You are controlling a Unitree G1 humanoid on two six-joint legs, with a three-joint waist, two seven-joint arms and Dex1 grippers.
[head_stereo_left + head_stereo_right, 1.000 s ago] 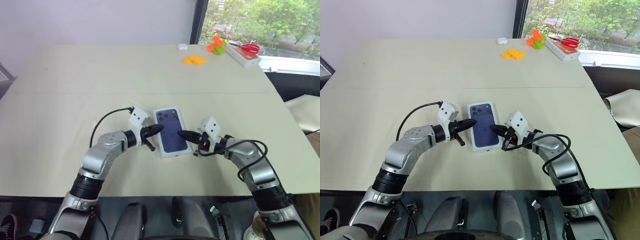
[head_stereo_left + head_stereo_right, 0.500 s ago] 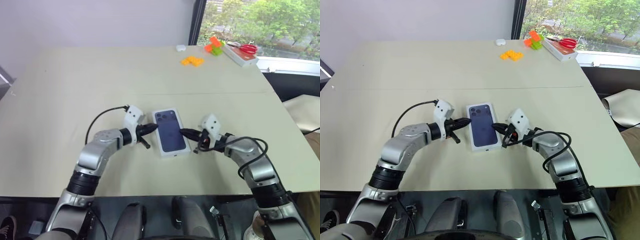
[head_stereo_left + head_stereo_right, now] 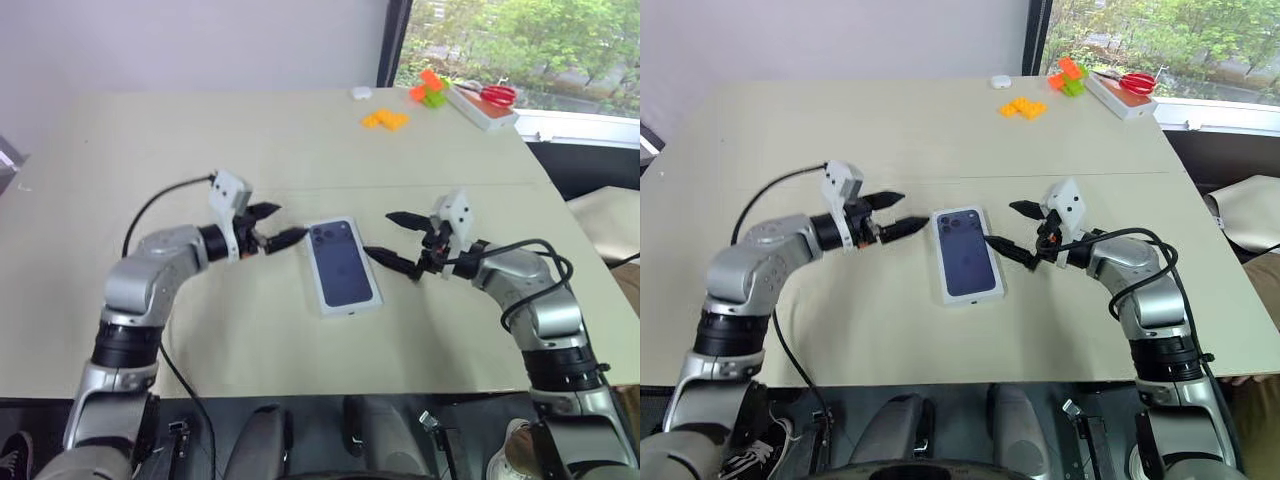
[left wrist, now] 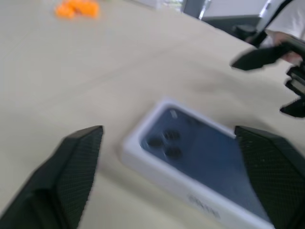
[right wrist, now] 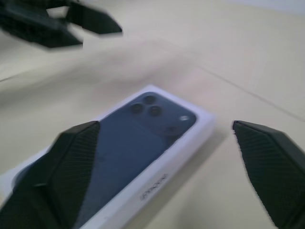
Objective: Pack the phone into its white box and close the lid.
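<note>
The shallow white cardboard lid [image 3: 343, 264] with its dark phone picture sits closed on the beige table [image 3: 200, 140] between the spread-fingered left gripper [image 3: 268, 226] and right gripper [image 3: 399, 240], where a careless sweep could knock it askew.

A closed box [image 3: 343, 266] is lying flat near the middle of the table [image 3: 150, 160], its lid [image 3: 967, 252] sitting on top. The left gripper [image 3: 270, 226] is hovering just to the box's left, the right gripper [image 3: 395, 240] just to its right (neither touching it). Far behind, at the table's right back corner, blocks [image 3: 387, 120] and scissors [image 3: 492, 95] are lying.
</note>
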